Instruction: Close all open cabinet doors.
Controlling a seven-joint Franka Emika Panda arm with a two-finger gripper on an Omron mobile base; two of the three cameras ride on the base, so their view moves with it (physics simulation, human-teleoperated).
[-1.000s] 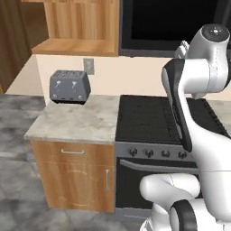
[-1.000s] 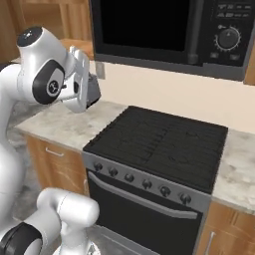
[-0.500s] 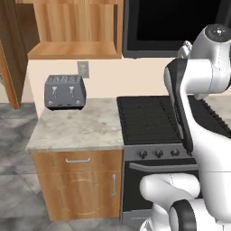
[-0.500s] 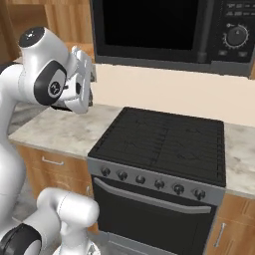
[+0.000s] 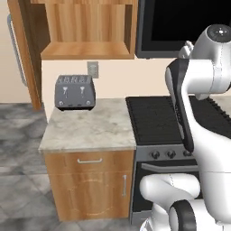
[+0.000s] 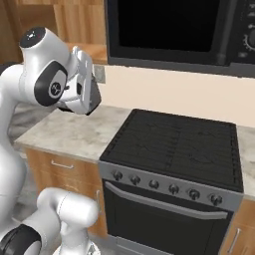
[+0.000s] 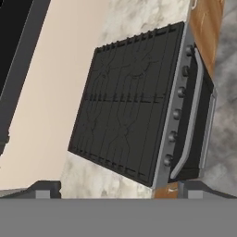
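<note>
I am looking at the open cabinet door (image 5: pixel 25 54) at the upper left of the left base view. My tool (image 7: pixel 118 190) is standing wide open, holding nothing. I should be pushing the door's flat face slowly.

Toaster (image 5: pixel 75 92) beside black stove (image 5: pixel 155 118)

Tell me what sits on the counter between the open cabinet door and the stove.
In the left base view, a grey toaster stands on the marble counter between the open cabinet door at left and the black stove at right.
</note>
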